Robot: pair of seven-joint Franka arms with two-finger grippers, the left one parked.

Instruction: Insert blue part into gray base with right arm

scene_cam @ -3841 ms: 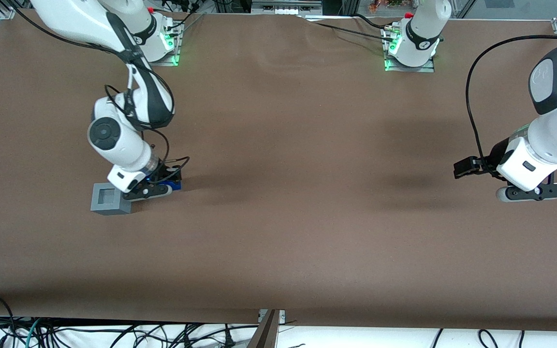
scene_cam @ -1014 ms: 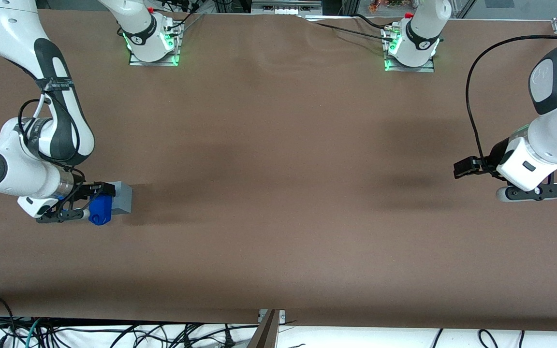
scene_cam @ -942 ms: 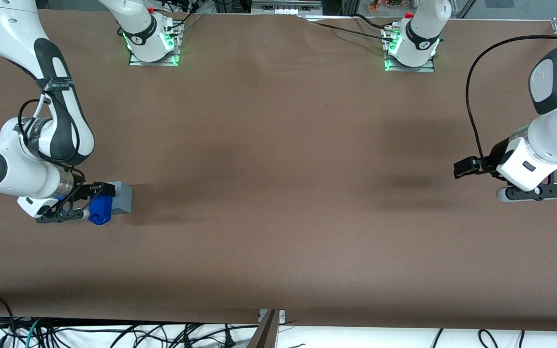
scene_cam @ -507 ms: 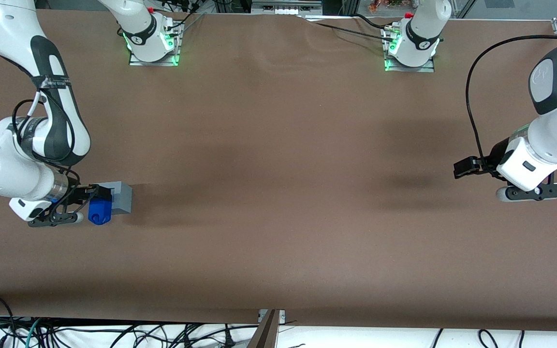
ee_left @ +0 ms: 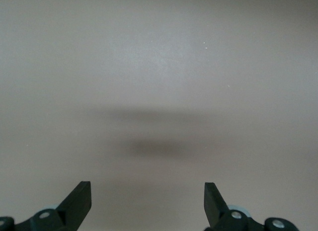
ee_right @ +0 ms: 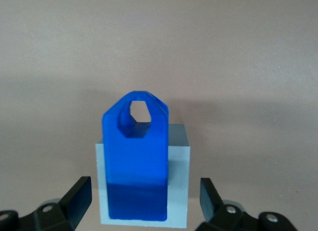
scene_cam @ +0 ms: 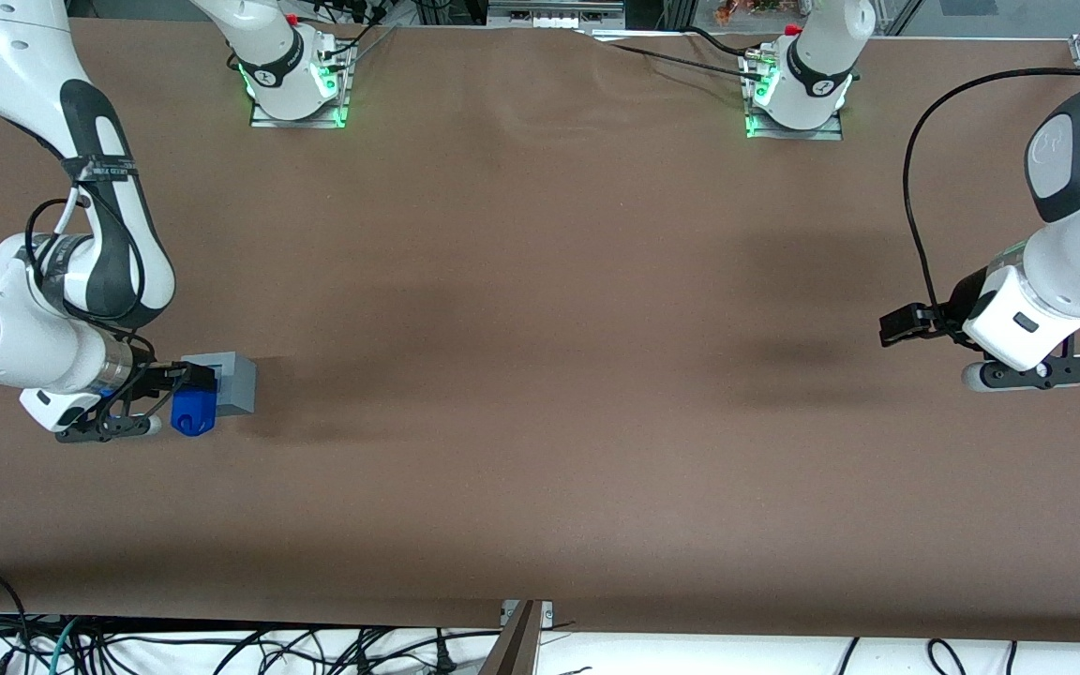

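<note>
The gray base (scene_cam: 232,382) sits on the brown table toward the working arm's end. The blue part (scene_cam: 193,410) lies across the top of the gray base (ee_right: 178,156) and sticks out past its edge. A hexagonal hole shows in the free end of the blue part (ee_right: 135,161). My right gripper (scene_cam: 109,427) hangs just off the part, toward the working arm's end of the table. In the right wrist view the gripper (ee_right: 144,193) is open. Its black fingertips (ee_right: 79,190) flank the base with a clear gap on each side and touch nothing.
The brown table cover (scene_cam: 540,394) stretches from the base toward the parked arm's end. Two arm mounts with green lights (scene_cam: 301,89) stand at the edge farthest from the front camera. Cables (scene_cam: 221,647) lie below the table's near edge.
Since 3.8 s ago the blue part has gone from beside the base onto its top. Over the last second my gripper has moved only slightly toward the working arm's end; part and base stayed put.
</note>
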